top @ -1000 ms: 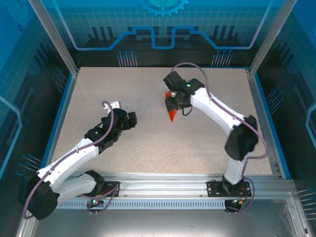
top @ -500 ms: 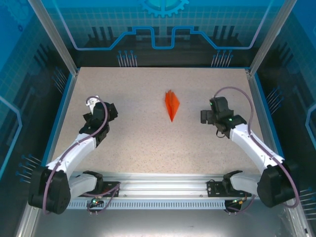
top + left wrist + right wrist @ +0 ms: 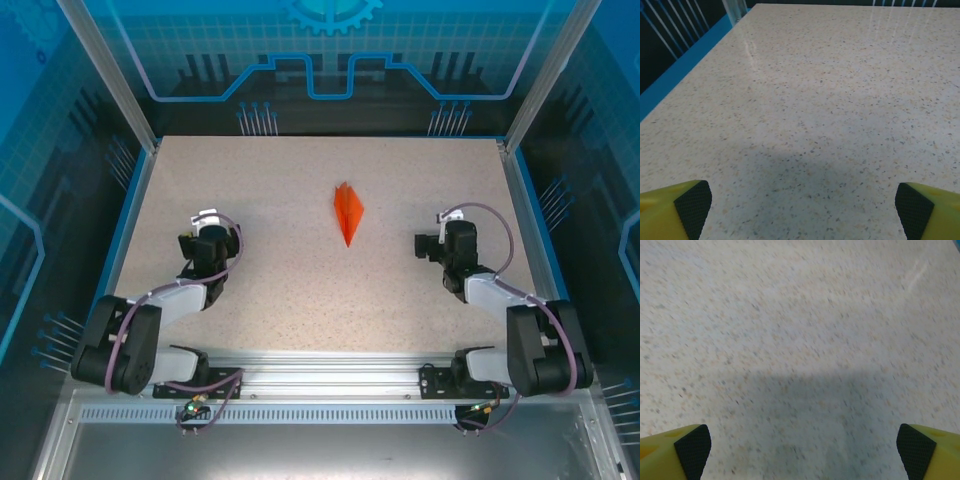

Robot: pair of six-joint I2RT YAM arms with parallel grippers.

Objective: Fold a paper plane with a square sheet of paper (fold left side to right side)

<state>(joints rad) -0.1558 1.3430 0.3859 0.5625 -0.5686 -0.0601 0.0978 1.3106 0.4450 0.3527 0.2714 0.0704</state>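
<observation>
Surface (image 3: 300,290): pale speckled slab with a blue edge; takes up the middle of the top view
Left arm (image 3: 150,310): folded low, lower left of frame
Right arm (image 3: 515,310): folded low, lower right of frame
Left end effector (image 3: 208,232): left of centre; released, jaws wide, nothing between them; its wrist view has a black pad (image 3: 692,202) at each bottom corner and bare surface between
Right end effector (image 3: 443,238): right of centre; released too, jaws wide and empty over bare surface
Paper plane (image 3: 347,210): narrow orange-red dart, upper middle of frame, just right of centre; lies on the surface, long point toward the bottom edge; well apart from both end effectors
Step in hand: folding looks done, by my reading; what remains is parking the arms
Doing it well: move slow and low, away from the plane; no sweep past it, thin paper shifts easily; leave jaws wide
</observation>
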